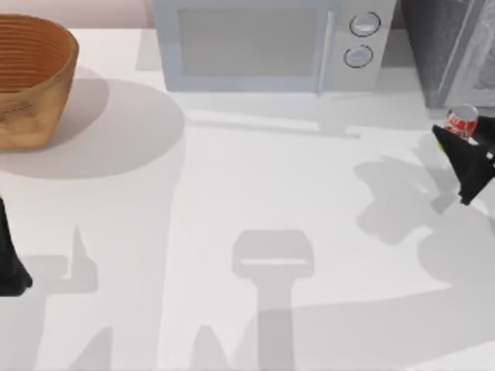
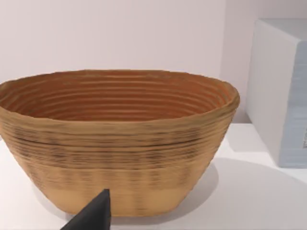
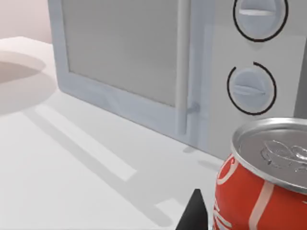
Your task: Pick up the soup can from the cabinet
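**Soup can at the right gripper, just in front of the cabinet**

At the top view's far left stands a woven basket (image 1: 31,81), its ribbed inside bare as far as the rim allows a look; the left wrist view faces the same basket (image 2: 117,143) from the side, standing upright on the white table (image 1: 247,185). Below it, at the left edge of the table, the left arm sits parked, and its left gripper (image 1: 11,270) appears as a dark shape whose finger spread I cannot tell; one dark fingertip (image 2: 96,213) juts into the left wrist view, near the basket's base.

Along the back, in the middle, is the white microwave (image 1: 271,42) with its door shut and two round dials at its right side — what is inside cannot be made out through the pale door panel. The right wrist view looks at that microwave (image 3: 144,62) from low down, handle and both dials plain.

At the back right corner rises the dark grey speckled cabinet (image 1: 441,46) with its paler panel. Just in front of it, off the cabinet and at the table's right edge, is the soup can (image 1: 462,121) — red-sided, grey metal top up, upright. The right gripper (image 1: 464,158) is at the can, its dark fingers alongside it; whether they clamp the can or merely flank it cannot be told. In the right wrist view the soup can (image 3: 261,187) looms close, with one dark fingertip (image 3: 194,215) just beside its red wall.
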